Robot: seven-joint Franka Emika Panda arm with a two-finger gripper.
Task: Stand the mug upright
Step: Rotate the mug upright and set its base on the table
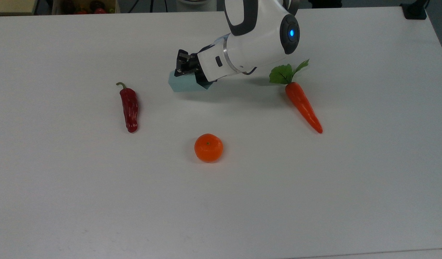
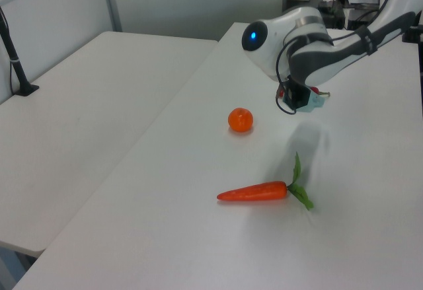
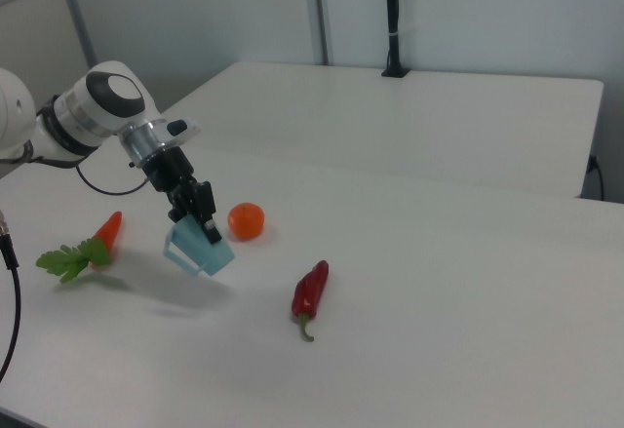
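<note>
The gripper (image 3: 200,218) is closed on the rim of the pale blue mug (image 3: 200,250), its fingers drawn in to pinch what looks like one wall, though the exact contact is hard to make out. The mug hangs tilted below the fingertips, lifted clear of the white table (image 3: 439,330), its shadow beneath it. In the right view, the orange (image 3: 246,220) sits just beyond the gripper, the red chili pepper (image 3: 310,293) to the right view's right, and the carrot (image 3: 105,232) to the right view's left.
</note>
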